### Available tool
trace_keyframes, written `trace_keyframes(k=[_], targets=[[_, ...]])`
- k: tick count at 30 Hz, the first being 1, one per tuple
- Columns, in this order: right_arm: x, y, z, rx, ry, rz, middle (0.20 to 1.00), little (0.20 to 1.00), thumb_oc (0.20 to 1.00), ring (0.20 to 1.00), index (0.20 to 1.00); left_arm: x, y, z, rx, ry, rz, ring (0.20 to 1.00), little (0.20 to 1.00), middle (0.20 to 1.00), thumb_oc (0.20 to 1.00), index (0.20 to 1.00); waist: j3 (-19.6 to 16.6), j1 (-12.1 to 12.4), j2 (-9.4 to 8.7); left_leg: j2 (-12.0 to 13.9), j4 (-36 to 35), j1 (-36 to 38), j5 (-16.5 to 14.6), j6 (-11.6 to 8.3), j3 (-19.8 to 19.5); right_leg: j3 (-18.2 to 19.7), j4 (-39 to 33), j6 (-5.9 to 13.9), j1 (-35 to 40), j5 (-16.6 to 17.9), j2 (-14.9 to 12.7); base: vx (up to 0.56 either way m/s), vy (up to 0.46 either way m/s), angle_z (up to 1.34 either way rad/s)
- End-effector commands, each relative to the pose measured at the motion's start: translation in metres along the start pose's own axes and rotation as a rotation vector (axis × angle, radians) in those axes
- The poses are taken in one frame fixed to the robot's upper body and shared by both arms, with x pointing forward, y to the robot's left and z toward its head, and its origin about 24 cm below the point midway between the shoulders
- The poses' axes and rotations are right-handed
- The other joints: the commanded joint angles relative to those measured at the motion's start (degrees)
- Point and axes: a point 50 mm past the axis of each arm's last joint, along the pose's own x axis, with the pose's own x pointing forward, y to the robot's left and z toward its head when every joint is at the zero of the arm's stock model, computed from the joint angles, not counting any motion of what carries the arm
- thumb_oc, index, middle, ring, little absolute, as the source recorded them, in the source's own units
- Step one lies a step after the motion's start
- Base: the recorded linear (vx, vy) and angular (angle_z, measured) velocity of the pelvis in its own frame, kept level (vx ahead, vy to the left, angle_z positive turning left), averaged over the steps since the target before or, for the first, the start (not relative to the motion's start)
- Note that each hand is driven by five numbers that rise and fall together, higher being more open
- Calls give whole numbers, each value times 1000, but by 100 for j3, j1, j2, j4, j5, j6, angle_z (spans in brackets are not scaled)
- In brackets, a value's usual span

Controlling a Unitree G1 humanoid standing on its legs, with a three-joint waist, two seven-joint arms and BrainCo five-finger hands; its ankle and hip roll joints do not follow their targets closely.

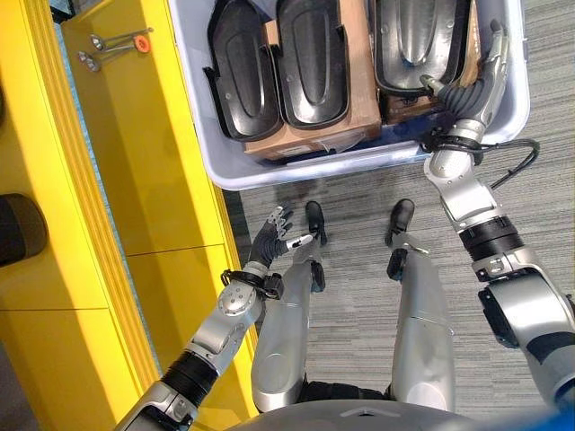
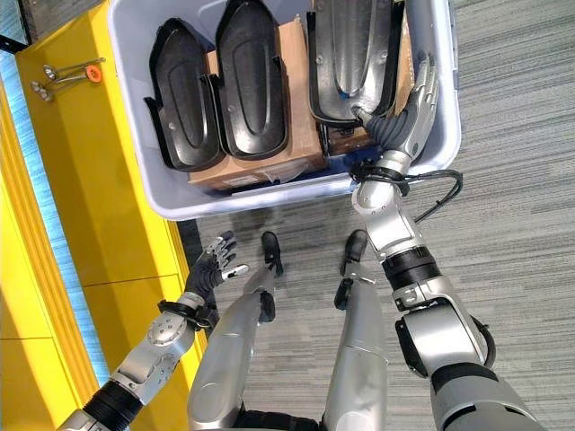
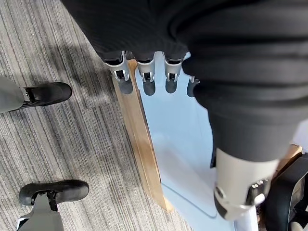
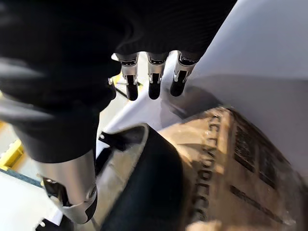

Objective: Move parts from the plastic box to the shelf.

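Right hand (image 2: 404, 121) inside the plastic box (image 2: 153, 193), at its near right corner; fingers (image 4: 152, 82) extended and nearly straight, spread slightly, thumb (image 4: 72, 192) held apart, nothing clasped. Fingertips alongside the right wall of the box, just beside the near end of the right-hand black part (image 2: 350, 58); actual contact with that part cannot be told. In the right wrist view, a black part edge and a plastic-wrapped cardboard carton (image 4: 240, 163) directly beneath the open hand.

Left hand (image 1: 274, 235) high over the grey carpet (image 1: 359, 296), between the yellow shelf (image 1: 153, 180) and the near wall of the box; fingers loosely spread and relaxed, holding nothing.

Three black moulded parts in the box, all elongated, long axes running from near wall to far wall and roughly parallel. Left part (image 1: 241, 76) and middle part (image 1: 311, 63) side by side on a brown cardboard carton (image 1: 310, 135), hollow ribbed faces up, rounded ends toward the near wall. Right-hand part beside them, toward the right wall.

On the yellow shelf surface near its far end, small metal pieces with an orange piece (image 1: 141, 41).
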Motion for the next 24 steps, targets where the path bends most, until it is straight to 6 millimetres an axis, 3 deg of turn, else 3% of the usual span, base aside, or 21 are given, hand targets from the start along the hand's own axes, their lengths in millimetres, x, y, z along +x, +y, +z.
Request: trace_keyframes(k=[1, 7, 13, 24], targets=[[21, -10, 18, -42, -86, -24, 1000, 1000, 1000, 1000, 1000, -6, -5, 5, -31, -52, -42, 1000, 1000, 1000, 1000, 1000, -78, -16, 502, -30, 672, -309, -447, -126, -138, -17, 41, 282, 236, -307, 171, -19, -39, 6], [37, -14, 25, -131, -117, -9, 1000, 1000, 1000, 1000, 1000, -5, -4, 10, -14, -55, -57, 1000, 1000, 1000, 1000, 1000, -78, 79, 516, -35, 758, -395, -466, -127, -198, -86, 148, 276, 194, -348, 127, -17, -48, 3], [50, -14, 28, 45, 12, 29, 1000, 1000, 1000, 1000, 1000, -6, -2, 14, 0, -54, -61, 1000, 1000, 1000, 1000, 1000, -78, 201, 534, -20, 947, -574, -516, -138, -259, -136, 417, 228, 36, -463, 55, 0, -30, 5], [65, -18, 29, 69, 64, 89, 1000, 1000, 1000, 1000, 1000, -9, 5, 16, 29, -53, -75, 1000, 1000, 1000, 1000, 1000, -78, 342, 550, -22, 1281, -864, -603, -120, -368, -199, 840, 177, -180, -618, -25, 8, -44, 8]])
